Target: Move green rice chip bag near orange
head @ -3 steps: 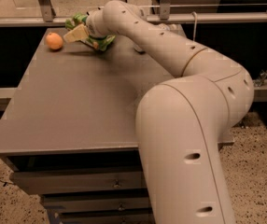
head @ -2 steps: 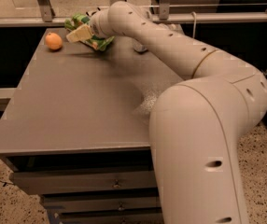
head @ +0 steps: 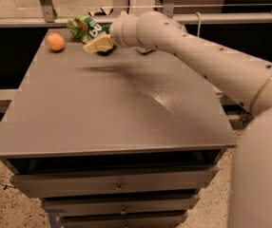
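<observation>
The green rice chip bag sits at the far edge of the grey table, a short way right of the orange, with a gap between them. My gripper is at the bag's near right side, right against it, at the end of my cream arm that reaches in from the right. The bag's right end is hidden behind the gripper. I cannot tell whether the bag rests on the table or hangs just above it.
A metal rail and glass partition run behind the table's far edge. Drawers sit under the table's front. My arm's bulky lower link fills the right foreground. Speckled floor lies at the lower left.
The bag's left end has stayed about where it was, near the orange, and no green shows below the gripper now. My arm's body has swung right. The orange has not moved.
</observation>
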{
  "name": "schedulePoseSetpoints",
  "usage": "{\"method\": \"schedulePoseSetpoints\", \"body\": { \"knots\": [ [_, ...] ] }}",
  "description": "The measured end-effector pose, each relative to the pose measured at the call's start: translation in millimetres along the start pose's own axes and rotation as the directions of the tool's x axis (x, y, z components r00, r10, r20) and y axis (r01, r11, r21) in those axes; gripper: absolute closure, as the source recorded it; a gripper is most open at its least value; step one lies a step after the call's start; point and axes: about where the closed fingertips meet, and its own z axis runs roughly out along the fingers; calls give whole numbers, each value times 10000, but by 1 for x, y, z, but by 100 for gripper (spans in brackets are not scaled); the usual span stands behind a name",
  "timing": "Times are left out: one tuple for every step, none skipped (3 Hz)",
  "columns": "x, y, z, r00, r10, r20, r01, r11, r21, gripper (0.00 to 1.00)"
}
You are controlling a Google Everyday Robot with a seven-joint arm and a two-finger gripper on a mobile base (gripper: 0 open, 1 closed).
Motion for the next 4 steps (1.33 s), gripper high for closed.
{"method": "schedulePoseSetpoints", "body": {
  "knots": [
    [33, 13, -40, 9998, -125, 166, 135, 9981, -596, 0],
    [54, 36, -80, 9976, -423, 555, 481, 9931, -1071, 0],
    [36, 70, -136, 9809, -1473, 1267, 1649, 9760, -1425, 0],
    [-2, 102, -188, 9419, -2578, 2155, 2881, 9497, -1231, 0]
  ]
}}
